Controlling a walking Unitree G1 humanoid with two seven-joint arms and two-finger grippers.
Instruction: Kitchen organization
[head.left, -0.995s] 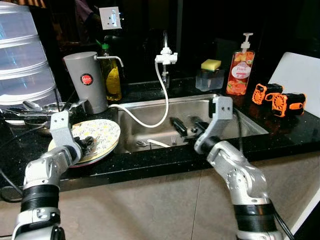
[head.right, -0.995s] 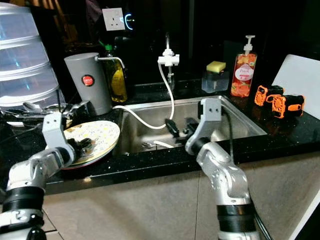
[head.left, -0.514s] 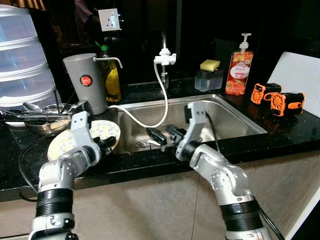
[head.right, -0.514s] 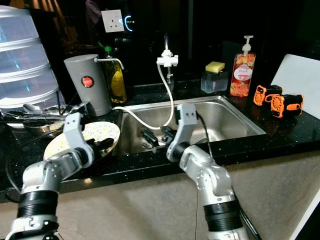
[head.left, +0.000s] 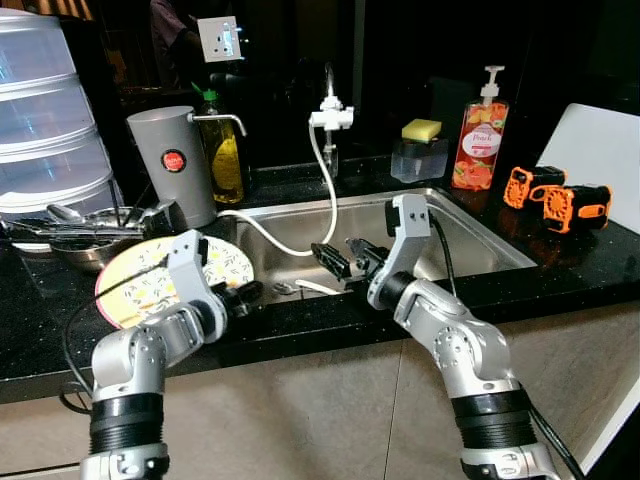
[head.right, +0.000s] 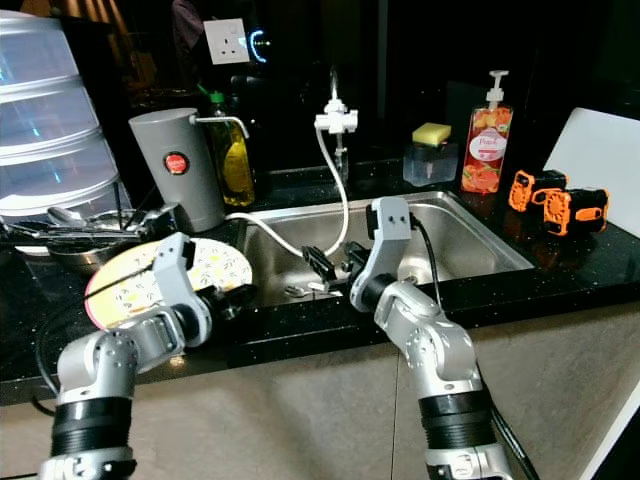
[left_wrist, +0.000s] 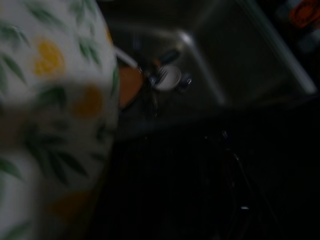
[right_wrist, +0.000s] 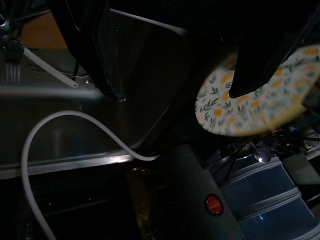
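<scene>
- The left gripper (head.left: 243, 293) pinches the near edge of the plate (head.left: 150, 280), a flowered one tilted up off the black counter (head.left: 560, 265) just left of the sink (head.left: 480, 235). A hold by the rim alone looks weak; the plate could pivot or slip from the fingers and crack on the counter edge.
- The right gripper (head.left: 343, 262) hangs over the sink with its fingers spread and nothing between them. If it reaches toward the plate, the two arms could knock together.
- The white hose (head.left: 325, 190) loops from the tap (head.left: 331, 115) into the sink close by the right gripper and could snag a finger.
- A fork (right_wrist: 14, 70) and other cutlery lie on the sink bottom; a plate lowered there could land on them and chip.
</scene>
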